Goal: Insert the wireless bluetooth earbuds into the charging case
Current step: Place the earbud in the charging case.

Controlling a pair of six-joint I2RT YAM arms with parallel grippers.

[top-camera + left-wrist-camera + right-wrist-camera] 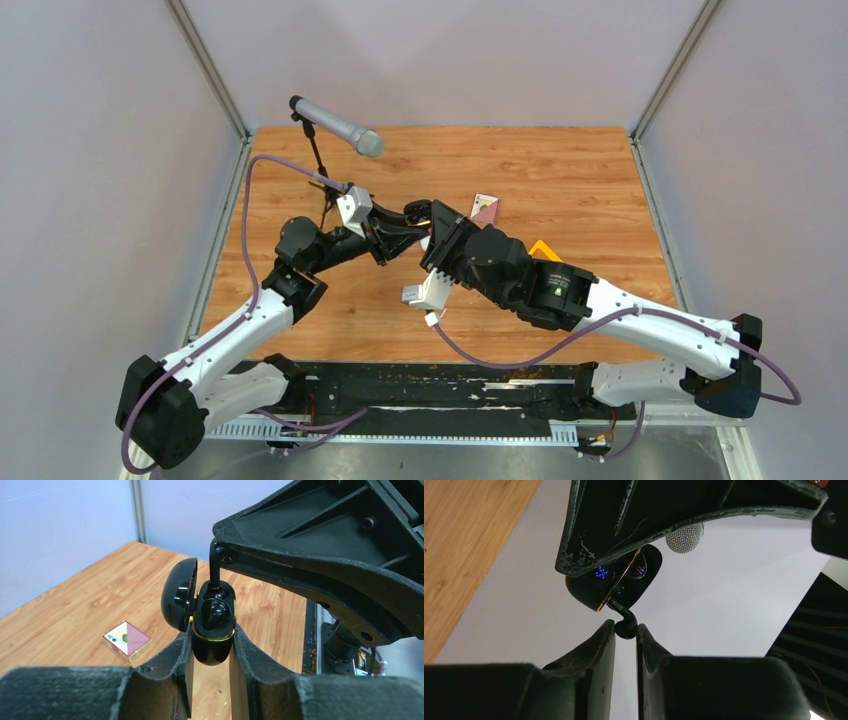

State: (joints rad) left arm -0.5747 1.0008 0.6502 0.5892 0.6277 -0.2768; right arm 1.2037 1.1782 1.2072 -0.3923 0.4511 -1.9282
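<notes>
Since the earbud is tiny, light and glossy-slick, it could twist or squirt out of a loose pinch. I judge its bulbous outer end the best hold, leaving the thin stem free to slide into a well. The right gripper is clenched on that end, with the stem reaching into the mouth of the case. The left gripper clamps the case by its lower half, lifted off the table. The case is a hard, polished black pebble with a gold rim, its lid hinged open to one side. It looks rigid enough for a firm squeeze, though smooth. A second bud, also black, appears seated inside. The pads are matte black and scuffed.
</notes>
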